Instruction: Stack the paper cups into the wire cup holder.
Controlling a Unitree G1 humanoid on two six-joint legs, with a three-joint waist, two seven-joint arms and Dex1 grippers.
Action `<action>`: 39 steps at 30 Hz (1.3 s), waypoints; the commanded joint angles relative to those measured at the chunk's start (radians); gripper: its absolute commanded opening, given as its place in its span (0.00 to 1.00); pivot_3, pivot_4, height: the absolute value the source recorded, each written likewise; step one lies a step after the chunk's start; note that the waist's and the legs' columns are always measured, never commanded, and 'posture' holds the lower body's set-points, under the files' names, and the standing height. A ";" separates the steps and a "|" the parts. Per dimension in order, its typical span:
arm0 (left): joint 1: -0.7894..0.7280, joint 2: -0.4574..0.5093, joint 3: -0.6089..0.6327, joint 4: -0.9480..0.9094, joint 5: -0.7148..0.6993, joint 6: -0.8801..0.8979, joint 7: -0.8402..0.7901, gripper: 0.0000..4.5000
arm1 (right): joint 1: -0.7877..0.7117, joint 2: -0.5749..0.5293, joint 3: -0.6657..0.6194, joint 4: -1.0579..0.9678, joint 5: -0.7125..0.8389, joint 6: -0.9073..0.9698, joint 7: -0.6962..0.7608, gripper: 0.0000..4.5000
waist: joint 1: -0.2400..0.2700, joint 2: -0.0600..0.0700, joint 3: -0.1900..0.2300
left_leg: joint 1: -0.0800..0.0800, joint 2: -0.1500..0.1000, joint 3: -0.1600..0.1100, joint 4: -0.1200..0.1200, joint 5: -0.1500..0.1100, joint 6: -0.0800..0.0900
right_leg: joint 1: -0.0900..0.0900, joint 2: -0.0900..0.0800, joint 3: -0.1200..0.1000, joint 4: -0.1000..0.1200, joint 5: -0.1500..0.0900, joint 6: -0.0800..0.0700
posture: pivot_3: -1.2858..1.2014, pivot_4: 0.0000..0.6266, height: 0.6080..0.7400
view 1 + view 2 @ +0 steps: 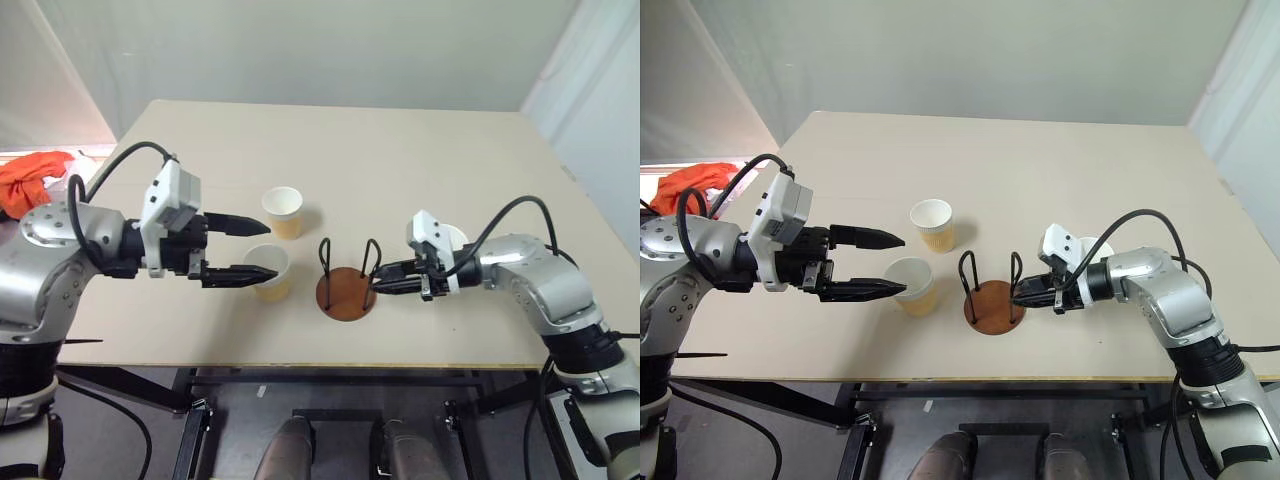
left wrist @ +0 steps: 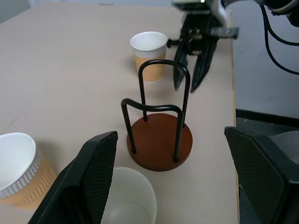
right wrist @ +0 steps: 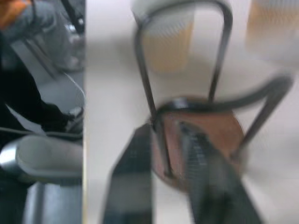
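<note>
Left gripper [image 1: 895,264] fingers spread wide, holding nothing, nearest paper cup [image 1: 912,284] sitting by its lower fingertip; second cup [image 1: 934,224] just beyond the upper finger; wire cup holder [image 1: 993,297] empty, between both grippers; right gripper [image 1: 1018,294] narrowly parted at the holder's near wire; third cup [image 2: 150,55] behind it on the table [image 1: 1040,170].

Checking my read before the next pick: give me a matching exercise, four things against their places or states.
1. wire cup holder
2. left end effector
3. right end effector
4. cup behind the right arm

A. open, at the near cup
B. empty, mid-table
C. partly hidden
D. at the holder's wire loop

Pairs: 1-B, 2-A, 3-D, 4-C
</note>
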 commanded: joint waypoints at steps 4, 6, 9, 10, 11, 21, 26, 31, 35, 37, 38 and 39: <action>-0.014 0.014 0.010 -0.008 0.004 -0.018 -0.008 0.89 | -0.043 -0.215 -0.032 -0.055 -0.105 -0.112 0.066 0.75 | 0.012 0.000 0.000 | -0.002 -0.001 0.000 0.000 -0.001 0.003 | 0.000 -0.001 0.000 -0.001 -0.001 0.001 | 0.52 0.24 1.00; -0.030 0.011 0.007 0.005 0.007 -0.027 -0.013 0.89 | -0.068 -0.307 -0.104 -0.073 -0.084 -0.130 0.106 0.91 | 0.014 0.000 0.000 | -0.003 -0.001 0.000 0.000 -0.003 0.001 | 0.000 -0.001 0.000 -0.002 -0.001 0.001 | 0.52 0.24 1.00; -0.055 -0.011 0.002 0.027 -0.001 -0.035 -0.013 0.89 | -0.091 -0.365 -0.183 -0.060 -0.013 -0.121 0.156 0.91 | 0.012 0.000 0.000 | -0.003 -0.001 0.001 0.000 -0.004 0.001 | -0.001 -0.001 0.000 -0.001 -0.001 0.001 | 0.52 0.24 1.00; -0.062 -0.017 -0.004 0.035 0.000 -0.038 -0.013 0.89 | -0.092 -0.373 -0.187 -0.039 -0.019 -0.130 0.161 0.91 | 0.012 0.000 0.000 | -0.002 0.000 0.001 0.000 -0.004 0.001 | -0.001 -0.001 0.000 -0.001 -0.002 0.002 | 0.52 0.24 1.00; -0.067 -0.024 -0.014 0.042 0.007 -0.043 -0.013 0.89 | -0.091 -0.380 -0.175 -0.006 -0.047 -0.153 0.160 0.91 | 0.009 -0.001 -0.001 | -0.001 0.000 0.001 0.000 -0.004 0.001 | -0.001 0.000 0.000 -0.001 -0.002 0.003 | 0.52 0.24 1.00; -0.117 -0.044 -0.055 0.083 0.042 -0.070 -0.028 0.89 | -0.115 -0.260 0.001 0.324 -0.289 -0.339 0.102 0.91 | 0.004 0.000 0.000 | 0.001 0.001 0.000 0.000 0.001 0.009 | 0.001 0.000 0.000 0.000 -0.002 0.004 | 0.52 0.24 1.00; -0.091 -0.030 -0.034 0.065 0.042 -0.064 -0.025 0.89 | -0.128 -0.225 0.009 0.357 -0.309 -0.376 0.131 0.77 | 0.004 0.000 0.000 | 0.000 0.001 0.001 0.000 -0.002 0.009 | 0.001 0.000 -0.001 -0.001 -0.002 0.004 | 0.52 0.24 1.00; -0.064 -0.022 -0.014 0.052 0.037 -0.063 -0.016 0.89 | -0.143 -0.219 -0.003 0.354 -0.306 -0.393 0.165 0.38 | 0.004 0.000 0.000 | 0.000 0.001 0.001 0.000 -0.005 0.009 | 0.001 0.000 -0.001 -0.001 -0.002 0.004 | 0.52 0.24 1.00; -0.049 -0.025 0.005 0.041 0.024 -0.058 -0.009 0.89 | -0.155 -0.231 -0.025 0.290 -0.265 -0.366 0.213 0.05 | 0.006 0.000 0.000 | 0.000 0.001 0.000 0.000 -0.005 0.009 | 0.001 0.000 -0.001 -0.001 -0.002 0.004 | 0.52 0.24 1.00; -0.041 -0.018 0.019 0.036 0.020 -0.055 -0.011 0.89 | -0.188 -0.242 -0.068 0.229 -0.200 -0.335 0.257 0.01 | 0.006 0.000 0.000 | 0.000 0.001 0.000 0.000 -0.005 0.009 | 0.001 0.000 -0.001 -0.001 -0.002 0.004 | 0.52 0.24 1.00; -0.038 -0.015 0.024 0.035 0.019 -0.055 -0.013 0.89 | -0.206 -0.243 -0.087 0.207 -0.171 -0.320 0.272 0.01 | 0.005 0.001 0.001 | 0.000 0.001 0.001 0.000 -0.005 0.009 | 0.000 0.000 -0.001 -0.001 -0.002 0.004 | 0.52 0.24 1.00; -0.033 -0.007 0.032 0.037 0.020 -0.057 -0.016 0.89 | -0.253 -0.230 -0.118 0.178 -0.117 -0.289 0.286 0.01 | 0.005 0.001 0.001 | 0.000 0.001 0.001 0.000 -0.005 0.008 | 0.000 0.000 -0.001 0.000 -0.002 0.004 | 0.52 0.24 1.00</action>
